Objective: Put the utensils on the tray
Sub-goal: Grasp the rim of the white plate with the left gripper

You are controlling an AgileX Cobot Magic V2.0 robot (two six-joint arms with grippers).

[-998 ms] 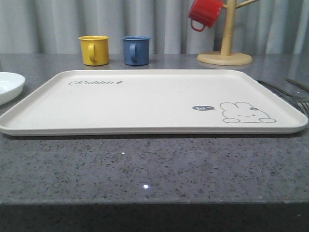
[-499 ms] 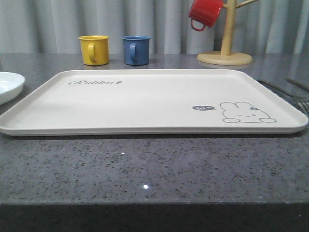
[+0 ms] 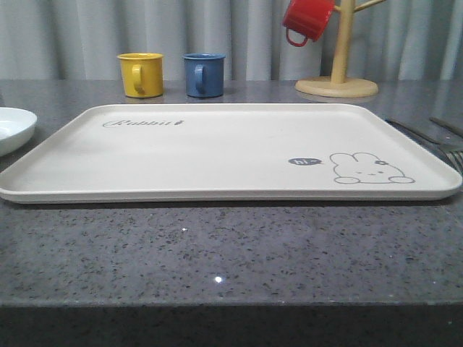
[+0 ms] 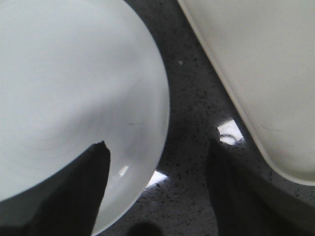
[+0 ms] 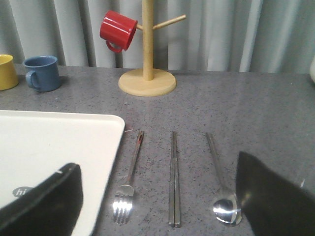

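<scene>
Right wrist view looks low and forward over the fork (image 5: 127,183), the chopsticks (image 5: 173,179) and the spoon (image 5: 220,183), which lie side by side on the grey countertop (image 5: 236,108), handles pointing away toward the curtain, each apart from its neighbour. The right gripper (image 5: 157,211) hovers over them with its dark fingers (image 5: 44,204) spread wide, nothing between them; the fork's tines and the spoon's bowl lie nearest the fingers, the chopsticks about midway between them. The tray (image 5: 54,147) sits just beside the fork, its rounded corner close to the fork's handle, and its surface is bare. Beyond the utensils stands a wooden mug tree (image 5: 147,73) with a red mug (image 5: 117,30) hung on it, and a blue mug (image 5: 42,73) stands behind the tray. Left wrist view shows the left gripper (image 4: 155,196) parted and empty, one finger over the rim of the white plate (image 4: 69,98), the other over the countertop beside the tray's edge.
</scene>
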